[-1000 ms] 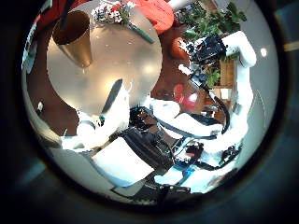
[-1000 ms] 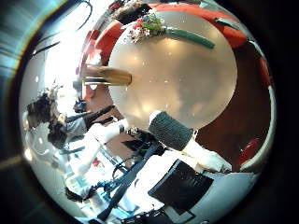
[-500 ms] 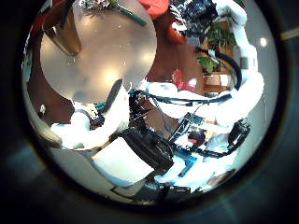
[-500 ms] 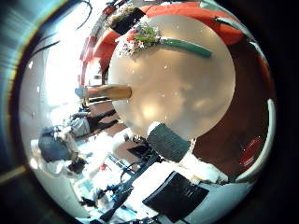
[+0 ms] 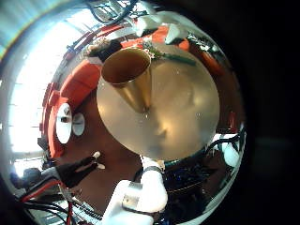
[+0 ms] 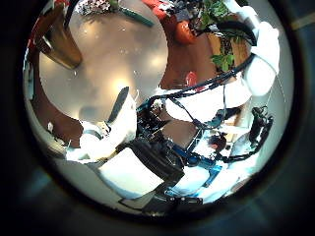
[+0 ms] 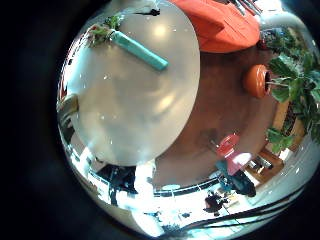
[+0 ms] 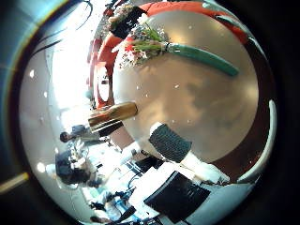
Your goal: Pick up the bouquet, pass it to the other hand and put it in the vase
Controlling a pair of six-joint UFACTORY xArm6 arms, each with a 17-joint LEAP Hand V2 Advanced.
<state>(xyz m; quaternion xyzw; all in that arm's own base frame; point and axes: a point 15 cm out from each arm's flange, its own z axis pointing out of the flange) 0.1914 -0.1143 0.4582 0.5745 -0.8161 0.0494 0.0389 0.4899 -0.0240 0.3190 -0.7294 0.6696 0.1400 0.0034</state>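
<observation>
Right hand (image 8: 173, 145): I see it above the bench (image 8: 202, 94), one finger straight; grip state unclear.
Left hand (image 6: 118, 103): over bench, grip unclear.
Bouquet (image 8: 178, 47): lying flat.
Vase (image 5: 129, 80): upright.

Your right hand has come nearer the bouquet (image 8: 178, 49) on the table (image 8: 202, 98): it fills more of that palm's view. Your left hand has shifted only a little.

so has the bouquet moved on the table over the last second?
No. The bouquet lies at the same edge of the round table, across from the vase; only the camera has shifted as the right hand moved.
</observation>
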